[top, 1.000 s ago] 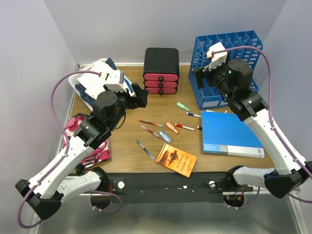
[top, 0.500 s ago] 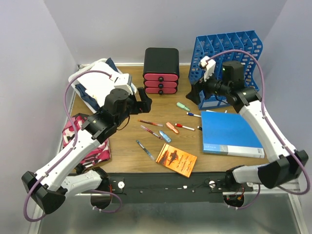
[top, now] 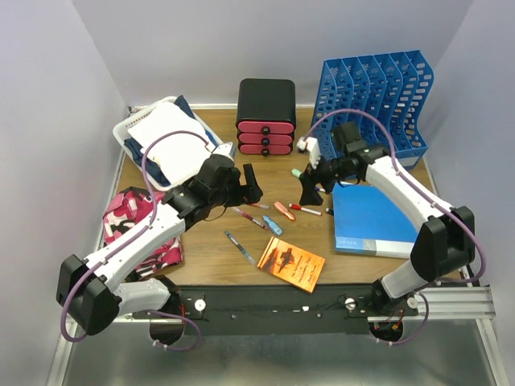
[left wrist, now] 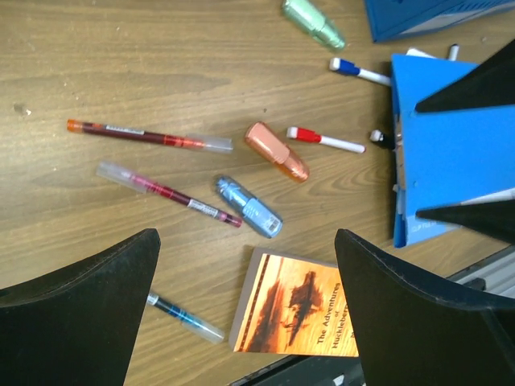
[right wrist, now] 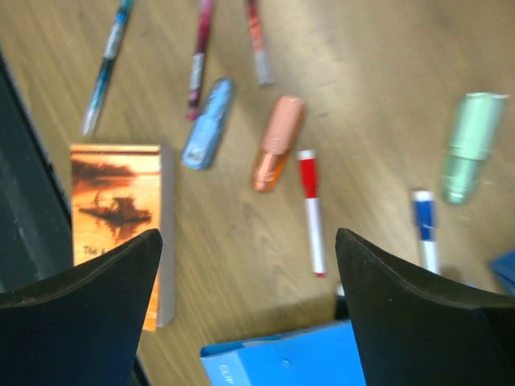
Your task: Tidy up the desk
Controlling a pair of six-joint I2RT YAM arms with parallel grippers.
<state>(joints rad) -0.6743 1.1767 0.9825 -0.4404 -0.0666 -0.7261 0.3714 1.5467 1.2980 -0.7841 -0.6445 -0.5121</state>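
Jaws of the left gripper (top: 250, 180) stand wide apart. They hold nothing and touch nothing. In the left wrist view, a blue highlighter (left wrist: 248, 207), a dark red pen (left wrist: 169, 193) and an orange book (left wrist: 298, 305) lie on the wood between the two fingers (left wrist: 96, 314).

Jaws of the right gripper (top: 306, 193) are likewise spread wide and empty. This gripper points down above an orange highlighter (right wrist: 276, 143) and a red-capped marker (right wrist: 311, 211), clear of both. The right wrist view is slightly blurred.

The desk (top: 205, 249) lies under both arms, running from the metal rail at their bases back to the wall. A blue binder (top: 378, 221) rests flat on its right side, just beside the right gripper.
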